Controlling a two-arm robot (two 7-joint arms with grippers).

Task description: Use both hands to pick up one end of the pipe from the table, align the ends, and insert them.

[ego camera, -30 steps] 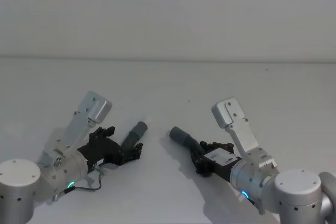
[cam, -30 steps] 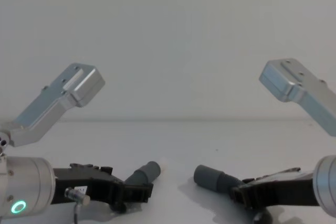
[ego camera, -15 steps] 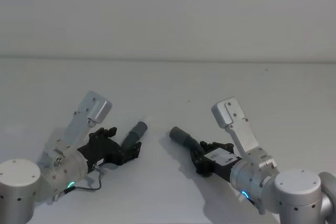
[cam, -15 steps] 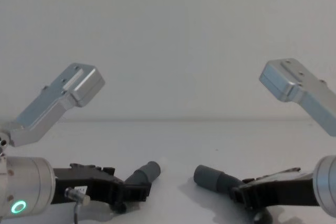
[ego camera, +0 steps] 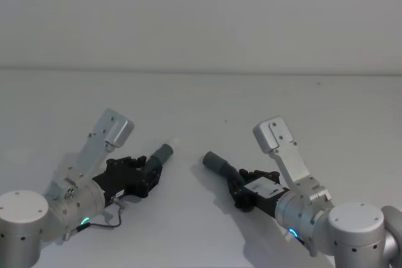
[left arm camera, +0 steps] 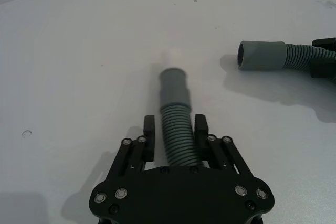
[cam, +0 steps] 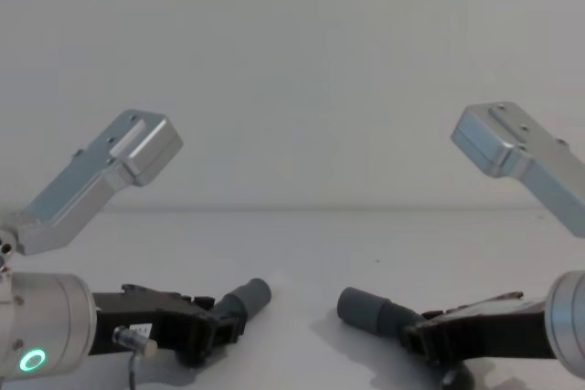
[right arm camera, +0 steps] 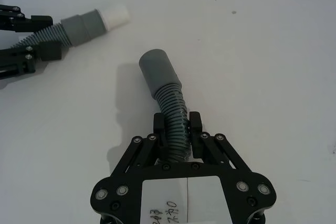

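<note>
Left gripper (left arm camera: 175, 128): fingers drawn narrow, clamped on the ribbed body of the white-tipped hose piece (left arm camera: 173, 85). Its cuff juts ahead of the fingertips, white tip (right arm camera: 115, 16) outermost. Right gripper (right arm camera: 178, 123): clamped the same way on the second hose piece (right arm camera: 173, 103), open cuff (right arm camera: 156, 72) ahead of its fingertips. Cuffs angle toward each other, apart, unjoined. Both low over the table (ego camera: 207, 105); contact unclear.

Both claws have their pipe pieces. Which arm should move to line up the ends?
Left, probably. The left claw grips the white-tipped piece close behind its cuff, so it should steer stiffly. The open-cuff piece in the right claw turns its mouth that way.
</note>
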